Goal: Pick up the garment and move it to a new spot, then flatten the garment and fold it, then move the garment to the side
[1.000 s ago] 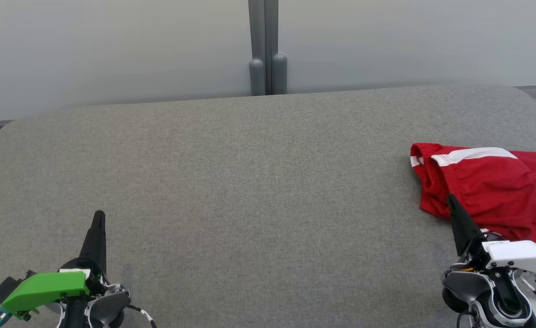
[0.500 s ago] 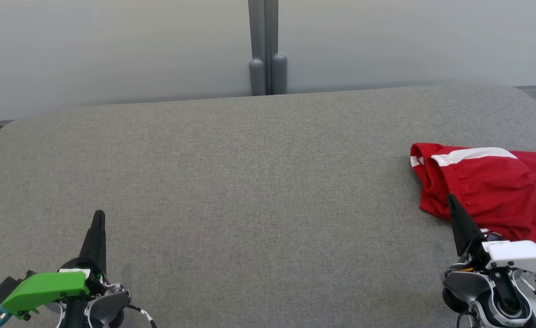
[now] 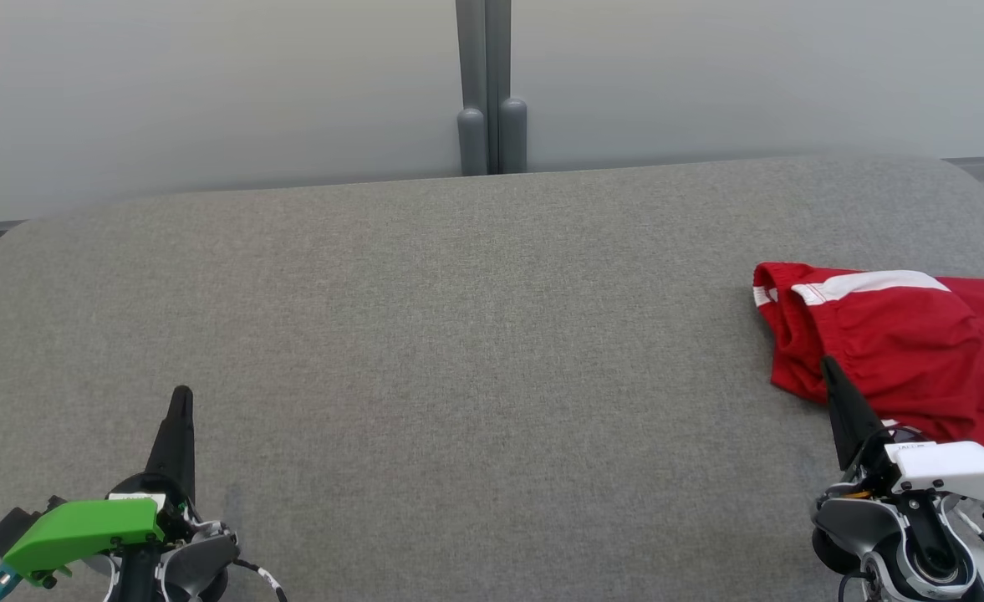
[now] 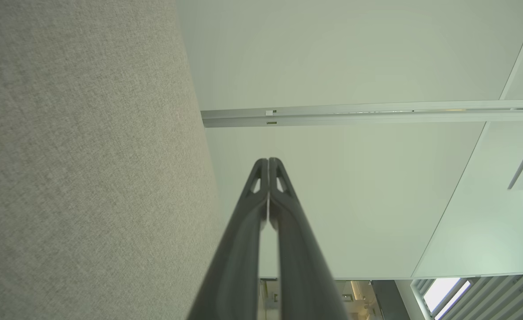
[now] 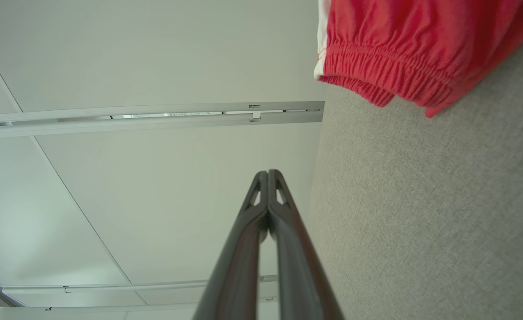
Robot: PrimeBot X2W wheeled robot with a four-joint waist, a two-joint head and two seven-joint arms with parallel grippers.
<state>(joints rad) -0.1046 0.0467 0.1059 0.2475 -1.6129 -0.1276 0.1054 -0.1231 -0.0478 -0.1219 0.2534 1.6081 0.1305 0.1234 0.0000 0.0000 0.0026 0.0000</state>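
Observation:
The garment is red with white trim and lies crumpled at the right edge of the grey fabric surface. In the right wrist view its gathered red hem shows at the upper right. My right gripper is shut and empty at the lower right, its tip overlapping the garment's near left part in the head view; whether it touches the cloth I cannot tell. The right fingers meet at the tip. My left gripper rests shut and empty at the lower left, far from the garment. Its tips are pressed together.
A pale wall with a grey vertical post stands behind the surface. The surface's rounded corners show at far left and far right. The wide stretch of grey fabric between the two grippers is bare.

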